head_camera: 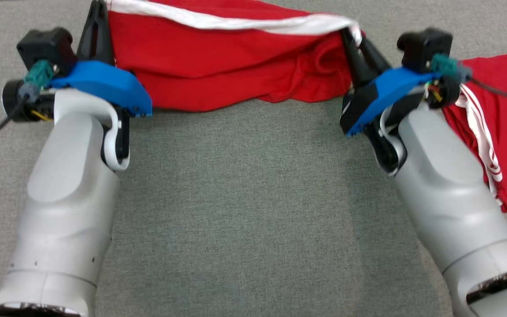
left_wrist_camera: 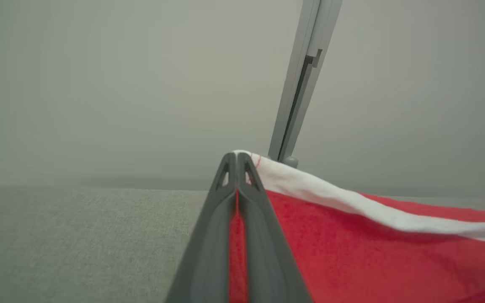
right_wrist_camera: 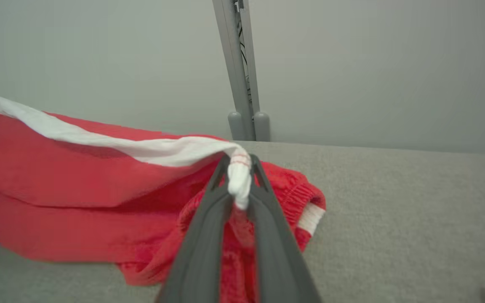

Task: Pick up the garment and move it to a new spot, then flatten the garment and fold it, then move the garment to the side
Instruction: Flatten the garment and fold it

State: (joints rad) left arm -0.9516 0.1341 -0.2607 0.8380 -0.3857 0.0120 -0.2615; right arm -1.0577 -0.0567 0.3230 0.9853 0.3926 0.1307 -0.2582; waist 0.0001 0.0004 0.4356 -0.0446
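Note:
The garment (head_camera: 231, 70) is red cloth with a white band along its top edge, stretched between my two grippers above the grey table. My left gripper (head_camera: 99, 17) is shut on its left corner; in the left wrist view the fingers (left_wrist_camera: 209, 235) pinch red cloth and the white band (left_wrist_camera: 322, 195). At the right end, my right gripper (head_camera: 355, 42) is shut on the bunched white edge (right_wrist_camera: 239, 181), with red fabric (right_wrist_camera: 57, 168) hanging down to the table. The garment's lower fold rests on the surface.
A second red piece with white stripes (head_camera: 495, 127) lies on the table to the right, partly under my right forearm. A grey upright post (right_wrist_camera: 242, 67) stands at the table's far edge before a pale wall. The grey table surface (head_camera: 244, 211) spreads out below the garment.

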